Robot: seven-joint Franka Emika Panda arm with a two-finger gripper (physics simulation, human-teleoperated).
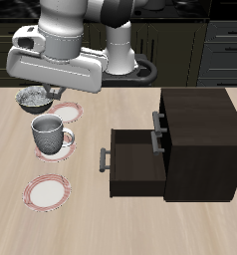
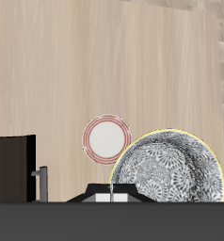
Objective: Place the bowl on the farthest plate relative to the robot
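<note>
The bowl (image 1: 33, 98), dark grey with a whitish-grey speckled inside, hangs above the table's back part. My gripper (image 1: 41, 92) is shut on its rim. In the wrist view the bowl (image 2: 170, 171) fills the near field, with the gripper (image 2: 112, 195) at its edge. Three white plates with pinkish-red rims lie in a row. The farthest plate (image 1: 48, 191) lies nearest the table's front edge and is bare. It also shows in the wrist view (image 2: 106, 138), right at the bowl's edge.
A grey-white mug (image 1: 49, 133) stands on the middle plate (image 1: 63, 152). The third plate (image 1: 69, 112) lies just beside the bowl, farther back. A dark cabinet (image 1: 198, 139) with its drawer (image 1: 130, 159) pulled open stands beside the plates.
</note>
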